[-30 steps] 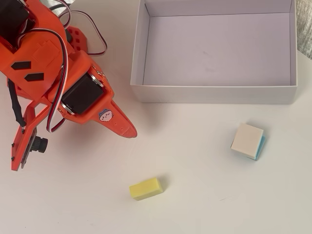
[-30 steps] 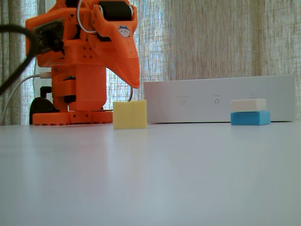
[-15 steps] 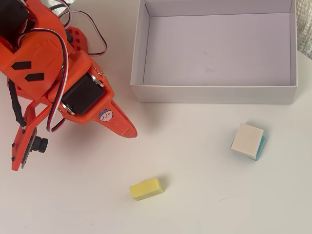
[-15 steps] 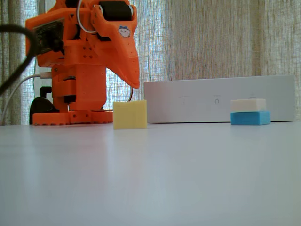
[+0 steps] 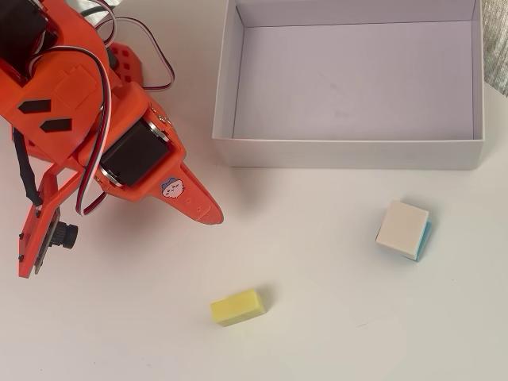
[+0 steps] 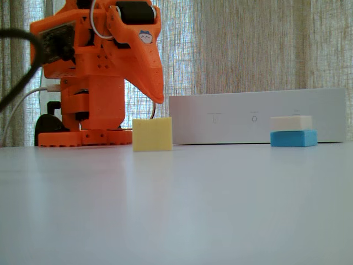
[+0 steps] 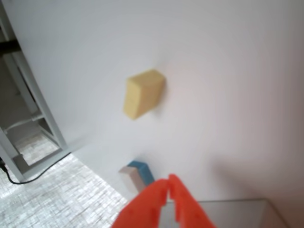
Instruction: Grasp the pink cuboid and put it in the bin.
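The pink cuboid lies on top of a blue block. The white bin [image 5: 349, 152] stands at the top right of the overhead view, with nothing in it; in the fixed view its long wall [image 6: 253, 118] is at the back. My orange gripper [image 5: 210, 213] hangs above the table left of the bin, pointing down to the right. In the wrist view the gripper [image 7: 168, 184] has its fingertips together with nothing between them. In the fixed view its tip [image 6: 158, 99] is above the table.
A yellow block [image 5: 236, 307] [image 6: 152, 134] [image 7: 142, 92] lies on the table below the gripper in the overhead view. The blue block [image 5: 403, 229] [image 6: 293, 131] [image 7: 137, 173] with the pink cuboid on it sits in front of the bin's right half. The arm base [image 6: 83, 138] stands at the left.
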